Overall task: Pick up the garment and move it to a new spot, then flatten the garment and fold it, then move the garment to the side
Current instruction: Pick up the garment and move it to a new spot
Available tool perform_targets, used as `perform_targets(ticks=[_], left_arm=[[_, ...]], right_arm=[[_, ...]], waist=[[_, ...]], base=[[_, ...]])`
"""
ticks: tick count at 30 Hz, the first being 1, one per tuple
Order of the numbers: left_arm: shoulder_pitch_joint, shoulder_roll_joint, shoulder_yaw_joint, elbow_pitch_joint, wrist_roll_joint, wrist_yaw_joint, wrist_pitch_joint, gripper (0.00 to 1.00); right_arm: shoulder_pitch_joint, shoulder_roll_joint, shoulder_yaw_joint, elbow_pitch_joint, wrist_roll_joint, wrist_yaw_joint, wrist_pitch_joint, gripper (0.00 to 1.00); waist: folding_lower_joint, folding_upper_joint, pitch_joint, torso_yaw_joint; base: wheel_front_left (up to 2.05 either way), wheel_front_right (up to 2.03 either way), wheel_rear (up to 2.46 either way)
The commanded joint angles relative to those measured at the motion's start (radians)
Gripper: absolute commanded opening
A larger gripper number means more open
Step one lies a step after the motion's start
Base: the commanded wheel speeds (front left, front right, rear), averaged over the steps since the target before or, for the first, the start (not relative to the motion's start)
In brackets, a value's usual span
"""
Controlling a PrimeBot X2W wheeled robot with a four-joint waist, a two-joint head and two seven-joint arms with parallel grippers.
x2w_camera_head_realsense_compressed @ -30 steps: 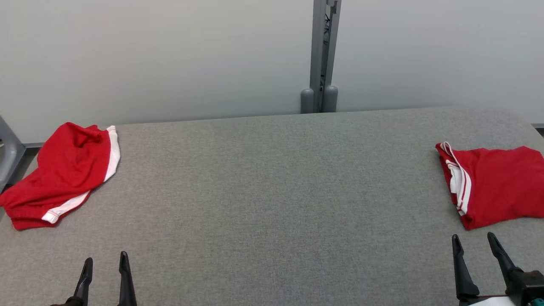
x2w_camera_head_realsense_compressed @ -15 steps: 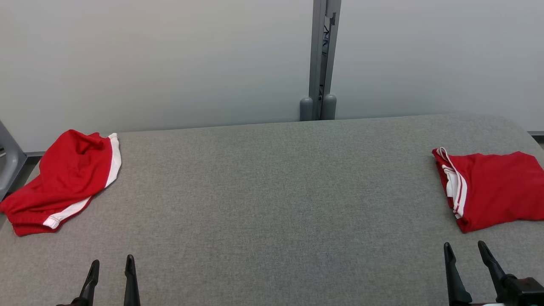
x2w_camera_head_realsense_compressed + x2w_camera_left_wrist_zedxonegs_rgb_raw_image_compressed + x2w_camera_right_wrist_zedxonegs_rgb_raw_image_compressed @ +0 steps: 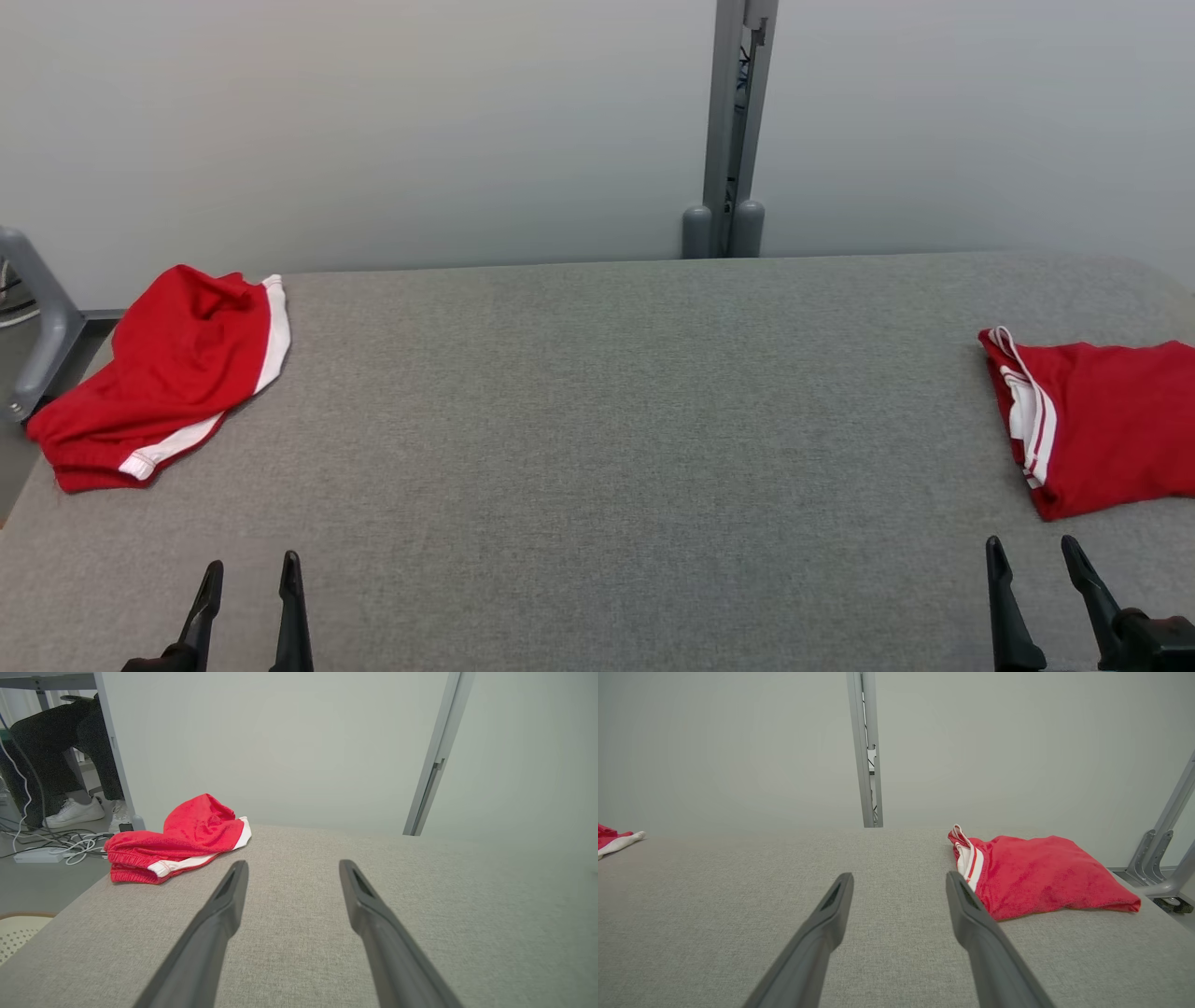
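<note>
A crumpled red garment with a white stripe (image 3: 168, 371) lies at the far left of the grey table (image 3: 597, 448); the left wrist view has it (image 3: 180, 840) ahead and left of my fingers. A folded red garment with white trim (image 3: 1092, 425) rests at the right edge, seen close to the right finger in the right wrist view (image 3: 1036, 875). My left gripper (image 3: 250, 571) is open near the front left, nothing between its fingers. My right gripper (image 3: 1032, 553) is open at the front right, just short of the folded garment.
A grey upright post (image 3: 733, 131) stands behind the table against the pale wall. A grey metal frame (image 3: 42, 317) sits beyond the left edge. A person's legs and white shoes (image 3: 70, 812) and cables on the floor lie past the table's left end.
The head camera has shifted, so the whole scene slid right and slightly down. Both grippers stay open at the bottom; the right one sits a little lower. The garments have not moved on the table.
</note>
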Motion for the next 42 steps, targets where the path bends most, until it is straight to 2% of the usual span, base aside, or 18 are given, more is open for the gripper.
perform_targets(ticks=[1, 11, 14, 17, 22, 27, 29, 35, 37, 42], left_arm=[[-0.018, 0.005, 0.005, -0.003, 0.003, -0.003, -0.001, 1.0], [-0.001, 0.004, 0.027, -0.001, 0.016, -0.01, -0.001, 1.0], [0.005, 0.004, 0.041, -0.012, 0.017, -0.012, -0.001, 1.0], [0.007, 0.004, 0.045, -0.022, 0.008, -0.014, -0.001, 1.0], [-0.032, 0.005, 0.052, -0.019, -0.015, -0.032, -0.001, 1.0], [-0.217, 0.036, 0.058, 0.038, -0.091, -0.069, 0.042, 1.0], [-0.337, 0.063, 0.062, 0.071, -0.136, -0.082, 0.087, 1.0], [-0.698, 0.207, 0.037, 0.266, -0.147, -0.101, 0.182, 1.0], [-0.756, 0.219, 0.036, 0.317, -0.161, -0.1, 0.204, 1.0], [-1.004, 0.302, 0.055, 0.587, -0.179, -0.091, 0.267, 1.0]], right_arm=[[0.009, -0.004, 0.004, -0.004, 0.006, 0.0, -0.005, 1.0], [0.01, -0.004, 0.063, 0.002, 0.045, 0.0, -0.005, 1.0], [-0.001, -0.004, 0.083, 0.002, 0.05, 0.0, -0.005, 1.0], [-0.007, -0.004, 0.095, 0.006, 0.049, 0.0, -0.005, 1.0], [-0.022, -0.005, 0.108, 0.008, 0.028, 0.0, -0.005, 1.0], [-0.097, -0.005, 0.102, -0.028, -0.066, 0.0, -0.005, 1.0], [-0.137, -0.012, 0.101, -0.041, -0.122, 0.0, -0.005, 1.0], [-0.245, -0.061, 0.089, -0.118, -0.201, 0.0, 0.013, 1.0], [-0.258, -0.068, 0.094, -0.133, -0.206, 0.0, 0.018, 1.0], [-0.297, -0.08, 0.141, -0.214, -0.214, 0.0, 0.049, 1.0]], waist=[[0.0, 0.0, 0.0, 0.029], [0.0, 0.0, -0.01, 0.272], [0.0, 0.0, -0.01, 0.317], [0.0, 0.0, -0.005, 0.334], [0.0, 0.0, 0.044, 0.315], [0.0, 0.0, 0.256, 0.276], [0.0, 0.0, 0.354, 0.263], [0.0, 0.0, 0.586, 0.203], [0.0, 0.0, 0.611, 0.191], [0.0, 0.0, 0.7, 0.114]], base=[[0.0, 0.0, 0.0], [0.0, 0.0, 0.0], [0.0, 0.0, 0.0], [0.0, 0.0, 0.0], [0.0, 0.0, 0.0], [0.0, 0.0, 0.0], [0.0, 0.0, 0.0], [0.0, 0.0, 0.0], [0.0, 0.0, 0.0], [0.0, 0.0, 0.0]])
